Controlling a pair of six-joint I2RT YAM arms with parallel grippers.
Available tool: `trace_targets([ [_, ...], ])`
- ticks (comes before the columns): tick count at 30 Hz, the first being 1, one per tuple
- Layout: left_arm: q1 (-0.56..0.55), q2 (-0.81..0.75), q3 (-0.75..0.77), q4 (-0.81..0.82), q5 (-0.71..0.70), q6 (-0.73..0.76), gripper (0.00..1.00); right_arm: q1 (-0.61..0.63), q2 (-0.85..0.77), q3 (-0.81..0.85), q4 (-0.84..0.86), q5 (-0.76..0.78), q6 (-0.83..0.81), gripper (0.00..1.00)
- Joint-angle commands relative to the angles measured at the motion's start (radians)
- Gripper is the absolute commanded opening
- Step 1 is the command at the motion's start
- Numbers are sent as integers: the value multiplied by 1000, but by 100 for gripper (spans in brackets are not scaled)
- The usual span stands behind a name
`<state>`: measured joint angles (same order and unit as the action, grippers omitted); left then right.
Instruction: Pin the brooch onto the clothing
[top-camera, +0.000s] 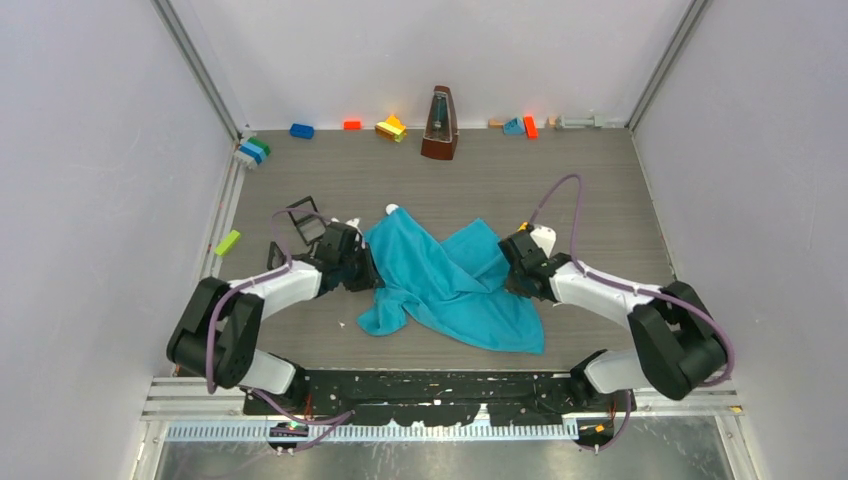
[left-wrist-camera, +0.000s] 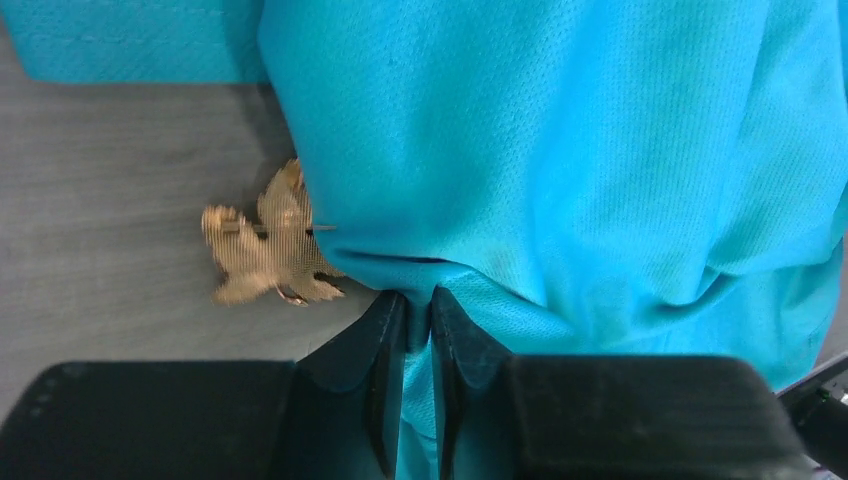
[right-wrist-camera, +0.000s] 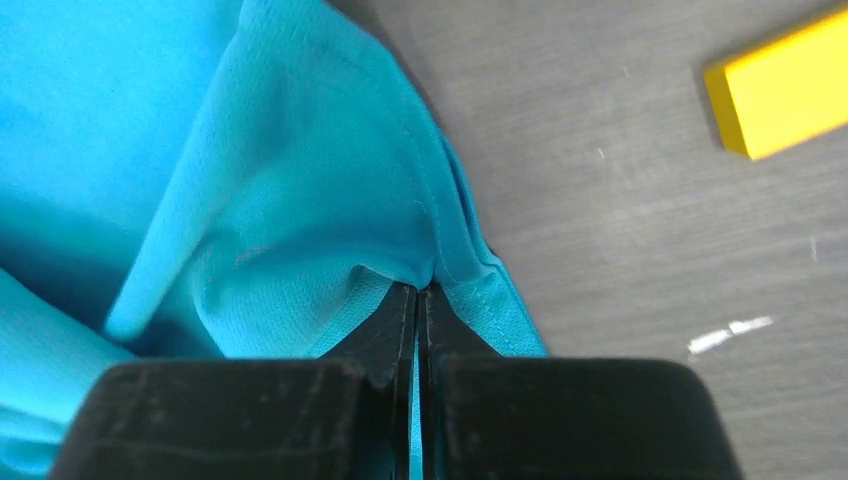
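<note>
The left fingers (left-wrist-camera: 392, 318) are drawn almost together, leaving only a thin slit. A small fold of the teal-blue short-sleeved T-shirt of soft mesh fabric (left-wrist-camera: 560, 170) is pinched in that slit, and the cloth puckers just ahead of the tips. The right fingers (right-wrist-camera: 400, 312) are pressed tight on the stitched hem of the same T-shirt, with a sliver of cloth showing between them. Just left of the left fingers' tips lies the golden leaf-shaped openwork brooch (left-wrist-camera: 262, 252), flat on the grey wood-grain desk (left-wrist-camera: 110, 200) with a thin pin across it. Its right side meets the T-shirt's edge, though whether it slips under the cloth cannot be told. The T-shirt spreads crumpled between the two pairs of fingers, gripped at its left side by one and at its right side by the other, and its lower part trails back toward the arms' bases. To the right of the right fingers, on bare desk, a short white scuff (right-wrist-camera: 730, 335) sits close by. Farther ahead a bright yellow rectangular block (right-wrist-camera: 785, 90) lies apart from the cloth. Well out to the left of the left fingers lies a lime-green oblong block (top-camera: 228, 242). Far ahead of both, by the back wall, a brown wooden pyramid-shaped metronome (top-camera: 440, 125) stands upright. Small plastic building blocks lie either side of it, among them a blue block (top-camera: 301, 130) and an orange block (top-camera: 352, 125).
</note>
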<state>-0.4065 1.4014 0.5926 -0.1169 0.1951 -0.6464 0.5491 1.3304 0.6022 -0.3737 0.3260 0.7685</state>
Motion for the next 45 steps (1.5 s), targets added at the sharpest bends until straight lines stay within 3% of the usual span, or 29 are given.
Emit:
trace_targets([
  [1, -2, 80, 108, 94, -34, 34, 14, -20, 139, 84, 83, 65, -15, 1],
  [10, 9, 246, 347, 20, -83, 138, 12, -159, 379, 343, 115, -81, -103, 0],
  [13, 8, 257, 386, -3, -82, 161, 22, -186, 411, 397, 102, -126, -131, 1],
  [17, 8, 173, 357, -38, -96, 175, 49, -188, 370, 420, 48, -137, -160, 19],
  [19, 6, 100, 315, -65, -122, 176, 63, -189, 319, 396, 20, -110, -165, 33],
  [21, 6, 13, 264, -96, -146, 172, 74, -192, 258, 363, -24, -72, -164, 55],
  [25, 6, -143, 157, -188, -186, 156, 83, -200, 116, 256, -108, -33, -135, 63],
  [28, 8, -234, 68, -223, -217, 130, 86, -202, 10, 202, -156, -31, -91, 64],
  [34, 8, -332, -53, -230, -178, 78, 77, -202, -94, 106, -247, -60, -22, 62],
  [39, 8, -386, -96, -217, -175, 63, 71, -202, -157, 41, -285, -65, 10, 52],
  [45, 8, -385, -115, -196, -187, 31, 70, -202, -148, 3, -272, -98, 41, 43],
])
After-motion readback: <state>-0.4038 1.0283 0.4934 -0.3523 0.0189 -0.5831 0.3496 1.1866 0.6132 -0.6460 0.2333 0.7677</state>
